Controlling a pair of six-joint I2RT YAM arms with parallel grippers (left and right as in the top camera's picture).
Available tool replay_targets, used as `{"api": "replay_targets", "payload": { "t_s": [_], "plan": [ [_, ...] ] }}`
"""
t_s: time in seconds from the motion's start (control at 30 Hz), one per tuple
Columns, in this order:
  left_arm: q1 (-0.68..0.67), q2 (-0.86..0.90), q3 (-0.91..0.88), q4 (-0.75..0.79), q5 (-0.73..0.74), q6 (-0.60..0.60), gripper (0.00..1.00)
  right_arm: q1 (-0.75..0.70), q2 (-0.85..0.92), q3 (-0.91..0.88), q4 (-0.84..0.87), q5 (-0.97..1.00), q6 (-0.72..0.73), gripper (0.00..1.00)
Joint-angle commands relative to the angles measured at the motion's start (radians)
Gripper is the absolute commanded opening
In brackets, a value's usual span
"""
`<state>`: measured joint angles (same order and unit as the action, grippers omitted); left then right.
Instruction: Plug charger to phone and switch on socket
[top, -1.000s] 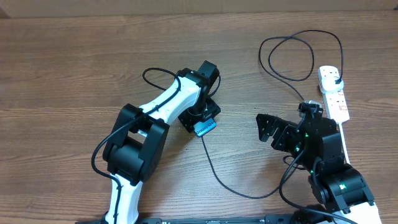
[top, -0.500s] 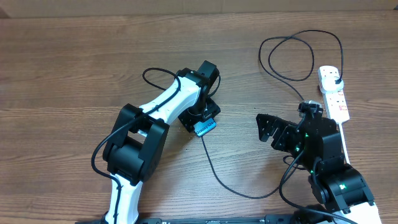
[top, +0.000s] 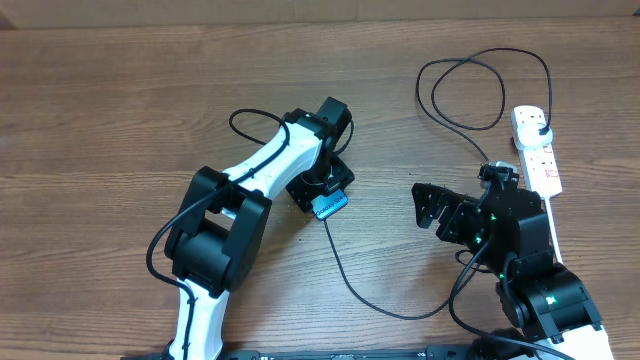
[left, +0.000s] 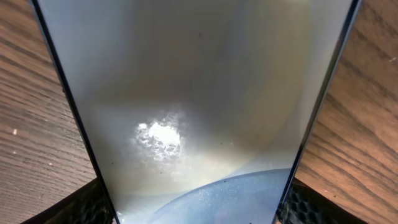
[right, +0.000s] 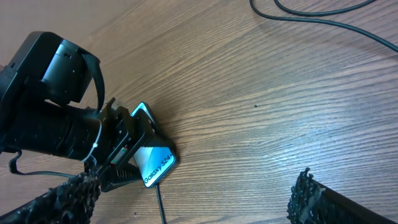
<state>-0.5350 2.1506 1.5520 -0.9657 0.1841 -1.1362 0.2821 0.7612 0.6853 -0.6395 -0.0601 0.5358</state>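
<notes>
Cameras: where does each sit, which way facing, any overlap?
Overhead: above the table, facing straight down; left arm, right arm, phone, charger, socket.
Left wrist: on the left arm, close over the phone's screen; left pincer fingertips at bottom corners.
Right wrist: on the right arm, low, facing the left arm holding the phone; right pincer fingertips at bottom.
Shared: the phone, in all three.

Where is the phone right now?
Overhead view, mid-table: the phone is gripped by the left tool, with the charger cable lying loose under its lit end.
</notes>
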Motion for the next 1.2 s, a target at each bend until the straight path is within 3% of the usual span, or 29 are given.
{"api": "replay_targets", "payload": {
  "t_s": [0.0,0.27,0.63,1.17],
  "plan": [
    [0.006,0.046,0.035,0.004,0.053,0.049,0.04,-0.005,0.004,0.013,0.002,0.006,-0.014,1.0],
    [0.018,0.046,0.184,-0.055,0.089,0.112,0.04,-0.005,0.131,-0.018,0.05,-0.102,-0.071,1.0],
    [0.075,0.046,0.267,-0.058,0.2,0.119,0.04,0.005,0.38,-0.018,0.254,-0.271,-0.072,1.0],
    [0.077,0.044,0.309,-0.058,0.253,0.1,0.04,0.098,0.71,-0.018,0.643,-0.275,0.074,0.92]
  ]
}}
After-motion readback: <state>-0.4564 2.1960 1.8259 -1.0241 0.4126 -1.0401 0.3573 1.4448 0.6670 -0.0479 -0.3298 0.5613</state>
